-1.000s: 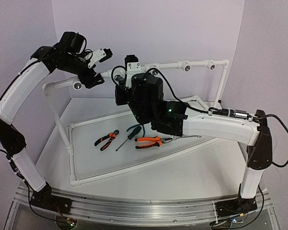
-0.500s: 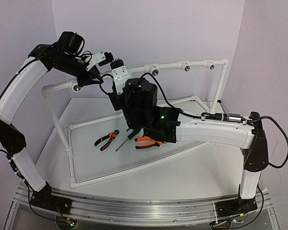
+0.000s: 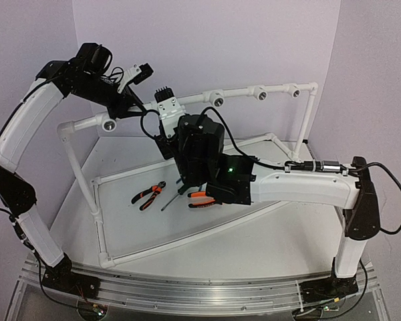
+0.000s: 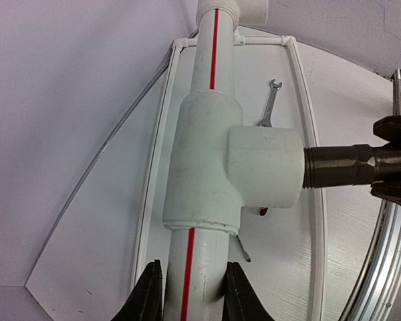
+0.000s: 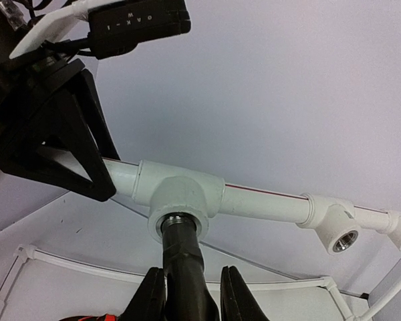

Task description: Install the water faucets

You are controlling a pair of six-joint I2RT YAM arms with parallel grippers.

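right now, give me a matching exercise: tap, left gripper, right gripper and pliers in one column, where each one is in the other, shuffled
1. tap
2. left gripper
3. right gripper
4. pliers

A. lying on the table
B. closed around the white pipe, next to its socket
C. one end pushed into the socket
D. closed on the tap's dark body

Pairs: 1-C, 2-B, 3-D, 4-A

The dark grey faucet (image 5: 182, 257), a short cylinder, sits threaded-end-first in the second tee socket (image 5: 180, 200) from the left on the raised white pipe (image 5: 267, 200).
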